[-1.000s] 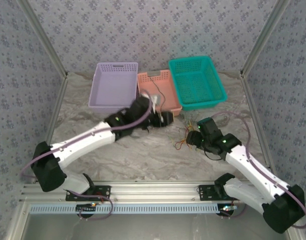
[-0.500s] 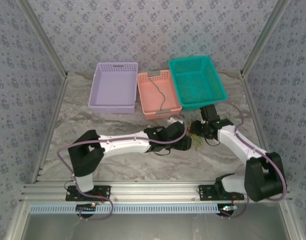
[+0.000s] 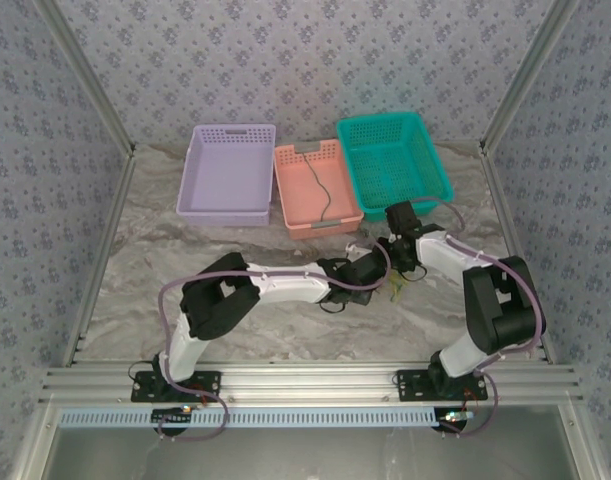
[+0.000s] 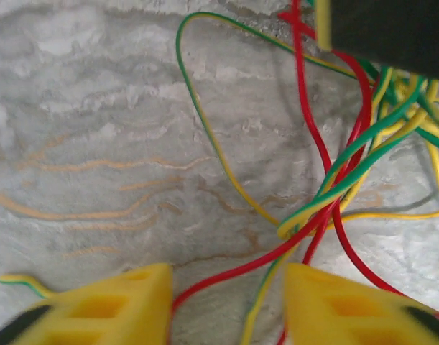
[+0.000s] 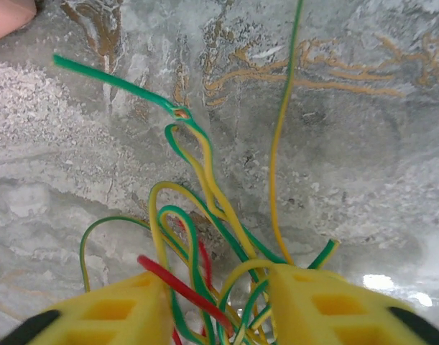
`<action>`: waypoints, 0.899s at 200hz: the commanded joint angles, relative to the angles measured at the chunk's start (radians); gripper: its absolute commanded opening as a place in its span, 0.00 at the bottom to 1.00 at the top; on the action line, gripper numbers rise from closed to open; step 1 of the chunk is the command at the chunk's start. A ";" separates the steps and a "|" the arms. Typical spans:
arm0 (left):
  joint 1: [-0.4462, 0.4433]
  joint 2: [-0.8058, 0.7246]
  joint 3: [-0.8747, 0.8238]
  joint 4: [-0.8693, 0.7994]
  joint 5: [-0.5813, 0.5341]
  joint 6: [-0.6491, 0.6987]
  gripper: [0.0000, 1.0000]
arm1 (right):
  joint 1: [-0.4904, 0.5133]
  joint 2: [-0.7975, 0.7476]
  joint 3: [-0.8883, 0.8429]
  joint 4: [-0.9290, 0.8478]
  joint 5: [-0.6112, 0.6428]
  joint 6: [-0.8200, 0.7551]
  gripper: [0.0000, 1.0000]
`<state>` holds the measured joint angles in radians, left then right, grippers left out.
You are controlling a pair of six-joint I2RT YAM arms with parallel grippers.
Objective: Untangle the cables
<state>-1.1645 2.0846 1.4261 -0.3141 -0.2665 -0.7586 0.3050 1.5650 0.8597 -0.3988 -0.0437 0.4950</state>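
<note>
I see left claw (image 4: 228, 302) low over bench (image 4: 97, 108), fingers apart, red and yellow-green strands of cables (image 4: 316, 203) running through gap, not pinched. Same for right claw (image 5: 219, 309): fingers apart, astride thick part of bundle; if they touch it, I cannot tell. Cables lie on bench right of centre, about midway between near and far edge.

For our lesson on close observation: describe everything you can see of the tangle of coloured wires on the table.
The wires are thin, flexible, plastic-coated strands: red, yellow, and green striped with yellow. They lie in a loose knot of crossing loops on the grey marbled table. Strands pass between the yellow fingers of the left gripper and of the right gripper; both pairs of jaws stand apart.
</note>
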 commanded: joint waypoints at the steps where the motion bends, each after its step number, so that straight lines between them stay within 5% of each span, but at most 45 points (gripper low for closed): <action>1: 0.011 0.011 -0.019 -0.002 -0.050 -0.018 0.18 | 0.025 0.029 -0.034 -0.035 0.010 0.036 0.34; 9: 0.017 -0.008 -0.051 0.000 -0.071 -0.038 0.00 | 0.030 0.014 -0.040 -0.039 0.019 0.043 0.33; 29: 0.044 -0.089 -0.169 0.034 -0.110 -0.072 0.00 | 0.039 -0.083 -0.078 -0.044 0.045 0.064 0.34; 49: 0.075 -0.206 -0.304 0.078 -0.111 -0.081 0.00 | 0.039 -0.219 -0.113 -0.059 0.064 0.080 0.50; 81: 0.106 -0.338 -0.445 0.188 0.008 -0.016 0.00 | 0.037 -0.372 -0.142 -0.074 0.020 0.115 0.64; 120: 0.109 -0.388 -0.496 0.233 0.059 -0.004 0.00 | 0.081 -0.352 -0.223 0.087 -0.113 0.208 0.62; 180: 0.108 -0.454 -0.527 0.245 0.073 -0.004 0.00 | 0.284 -0.331 -0.193 0.119 -0.022 0.199 0.54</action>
<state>-1.0538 1.6951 0.9241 -0.1024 -0.2157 -0.7773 0.5343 1.2308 0.6342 -0.2947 -0.1112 0.6876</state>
